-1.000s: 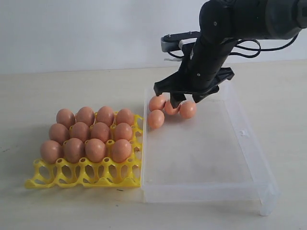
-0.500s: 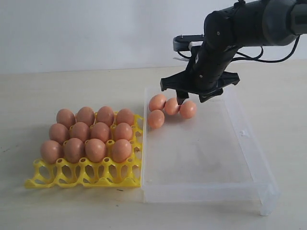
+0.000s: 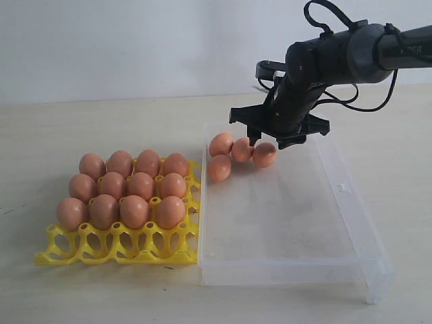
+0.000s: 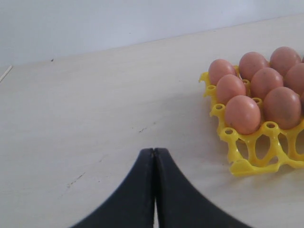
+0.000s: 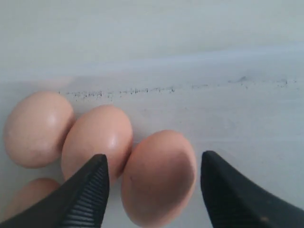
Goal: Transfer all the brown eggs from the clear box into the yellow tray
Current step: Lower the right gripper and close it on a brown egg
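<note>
Four brown eggs (image 3: 241,149) lie in one corner of the clear box (image 3: 351,202). The right gripper (image 3: 268,140), part open and empty, hangs over the outermost egg (image 5: 159,178), whose long axis crosses the jaws' closing line.

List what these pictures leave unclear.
- Left gripper: absent from exterior view; left wrist view shows only its shut tips.
- Fourth boxed egg: right wrist view, cut off by frame edge and right gripper.
- Yellow tray: left wrist view, partly cut off by frame edge.
</note>
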Action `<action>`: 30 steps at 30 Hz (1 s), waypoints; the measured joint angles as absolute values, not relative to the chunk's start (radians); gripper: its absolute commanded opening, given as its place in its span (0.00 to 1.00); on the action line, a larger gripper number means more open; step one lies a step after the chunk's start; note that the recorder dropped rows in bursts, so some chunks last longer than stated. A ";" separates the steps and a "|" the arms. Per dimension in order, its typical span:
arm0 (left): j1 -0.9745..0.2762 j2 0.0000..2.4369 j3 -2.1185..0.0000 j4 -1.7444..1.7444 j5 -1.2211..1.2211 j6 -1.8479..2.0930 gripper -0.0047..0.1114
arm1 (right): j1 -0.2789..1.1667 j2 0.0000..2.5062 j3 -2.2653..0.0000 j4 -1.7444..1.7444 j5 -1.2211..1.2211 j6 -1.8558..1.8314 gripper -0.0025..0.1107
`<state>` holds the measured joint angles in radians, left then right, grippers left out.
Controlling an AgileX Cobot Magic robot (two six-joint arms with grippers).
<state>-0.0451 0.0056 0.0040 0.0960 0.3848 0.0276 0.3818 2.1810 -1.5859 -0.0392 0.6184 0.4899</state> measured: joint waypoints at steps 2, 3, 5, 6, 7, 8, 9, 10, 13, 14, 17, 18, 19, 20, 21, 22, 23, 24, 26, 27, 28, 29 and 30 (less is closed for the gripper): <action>-0.045 0.006 0.004 0.096 0.385 0.028 0.04 | 0.379 2.195 -1.599 -0.031 0.608 0.492 0.51; -0.045 0.006 0.004 0.096 0.385 0.028 0.04 | 0.379 2.202 -1.603 -0.028 0.602 0.492 0.51; -0.045 0.006 0.004 0.096 0.385 0.028 0.04 | 0.377 2.212 -1.604 -0.016 0.600 0.494 0.51; -0.045 0.006 0.004 0.096 0.385 0.028 0.04 | 0.377 2.217 -1.607 -0.014 0.598 0.494 0.51; -0.045 0.006 0.004 0.096 0.385 0.028 0.04 | 0.376 2.219 -1.609 -0.012 0.594 0.494 0.51; -0.045 0.006 0.004 0.096 0.385 0.028 0.04 | 0.374 2.220 -1.609 -0.010 0.589 0.496 0.51; -0.045 0.006 0.004 0.096 0.385 0.028 0.04 | 0.375 2.223 -1.609 -0.010 0.589 0.496 0.51; -0.045 0.006 0.004 0.096 0.385 0.028 0.04 | 0.372 2.228 -1.609 -0.010 0.589 0.496 0.51; -0.045 0.006 0.004 0.096 0.385 0.028 0.04 | 0.372 2.251 -1.609 -0.012 0.595 0.496 0.51; -0.045 0.006 0.004 0.096 0.385 0.028 0.04 | 0.372 2.260 -1.609 -0.012 0.598 0.496 0.51; -0.045 0.006 0.004 0.096 0.385 0.028 0.04 | 0.372 2.266 -1.609 -0.014 0.600 0.496 0.51; -0.045 0.006 0.004 0.096 0.385 0.028 0.04 | 0.372 2.266 -1.609 -0.014 0.600 0.496 0.51; -0.045 0.006 0.004 0.096 0.385 0.028 0.04 | 0.372 2.266 -1.609 -0.014 0.600 0.496 0.51; -0.045 0.006 0.004 0.096 0.385 0.028 0.04 | 0.372 2.266 -1.609 -0.014 0.600 0.496 0.51; -0.045 0.006 0.004 0.096 0.385 0.028 0.04 | 0.372 2.266 -1.609 -0.012 0.600 0.496 0.51; -0.045 0.006 0.004 0.096 0.385 0.028 0.04 | 0.372 2.266 -1.609 -0.012 0.600 0.496 0.51; -0.045 0.006 0.004 0.096 0.385 0.028 0.04 | 0.372 2.266 -1.609 -0.012 0.600 0.496 0.51; -0.045 0.006 0.004 0.096 0.385 0.028 0.04 | 0.372 2.266 -1.609 -0.012 0.600 0.496 0.51; -0.045 0.006 0.004 0.096 0.385 0.028 0.04 | 0.372 2.266 -1.609 -0.012 0.600 0.494 0.51; -0.045 0.006 0.004 0.096 0.385 0.028 0.04 | 0.372 2.266 -1.609 -0.012 0.600 0.494 0.50; -0.045 0.006 0.004 0.096 0.385 0.028 0.04 | 0.372 2.266 -1.609 -0.012 0.600 0.492 0.48; -0.045 0.006 0.004 0.096 0.385 0.028 0.04 | 0.372 2.266 -1.609 -0.012 0.600 0.486 0.44; -0.045 0.006 0.004 0.096 0.385 0.028 0.04 | 0.372 2.266 -1.609 -0.012 0.600 0.476 0.37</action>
